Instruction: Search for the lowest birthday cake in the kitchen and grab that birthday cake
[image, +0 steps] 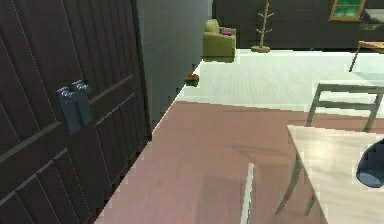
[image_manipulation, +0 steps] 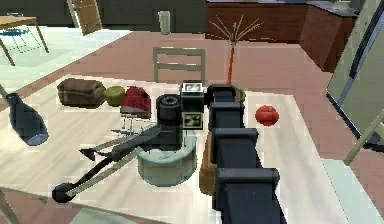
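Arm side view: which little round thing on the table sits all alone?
The red one, right of the arm. The green one sits between a brown block and a dark red lump.

No readable text, nos. or brand labels anywhere. Closest thing to a sign: two small white squares w/ black marks (image_manipulation: 170, 108) at the far end of the dark arm (image_manipulation: 238, 160), seen against the pale wood surface (image_manipulation: 300, 140). The marks are blocky patterns, not letters or digits.
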